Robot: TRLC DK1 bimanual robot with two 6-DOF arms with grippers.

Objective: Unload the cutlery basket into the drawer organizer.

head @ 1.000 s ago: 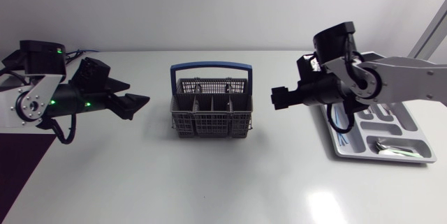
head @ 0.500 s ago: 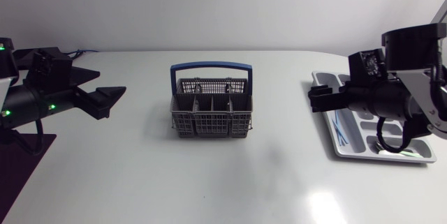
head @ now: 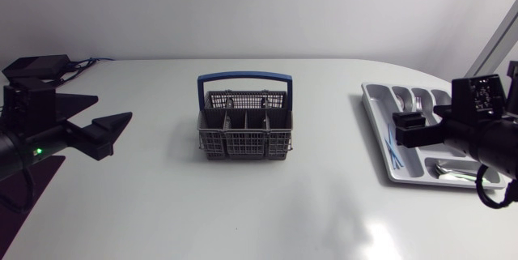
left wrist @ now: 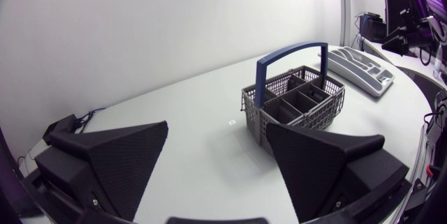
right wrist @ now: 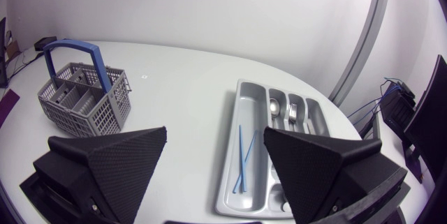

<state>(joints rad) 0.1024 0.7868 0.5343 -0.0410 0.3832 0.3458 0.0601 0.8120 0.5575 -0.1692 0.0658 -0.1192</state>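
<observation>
At bench [head: 267, 203] centre, the cutlery basket [head: 244, 130] is sitting upright, with its blue handle [head: 243, 76] arching over it from left to right. At the right end, the drawer organizer [head: 375, 122] is lying flat, well apart from the basket. Thin blue sticks [head: 392, 151] are lying in its long left compartment. A spoon [right wrist: 274, 105] and a fork [right wrist: 294, 114] are resting in the far compartments. More silver cutlery [head: 449, 171] is lying in the near crosswise compartment, but I can't tell what kind.

The left arm [head: 48, 134] is hanging at the bench's left edge, pointing right toward the basket. The left jaws are standing wide apart, gripping nothing. The left wrist view is showing the basket ahead of them and the organizer beyond it.

The right arm [head: 477, 134] is hovering over the organizer's right side, pointing left. The right jaws are also gaping wide, with nothing in them. The right wrist view is showing the organizer just ahead of them.
</observation>
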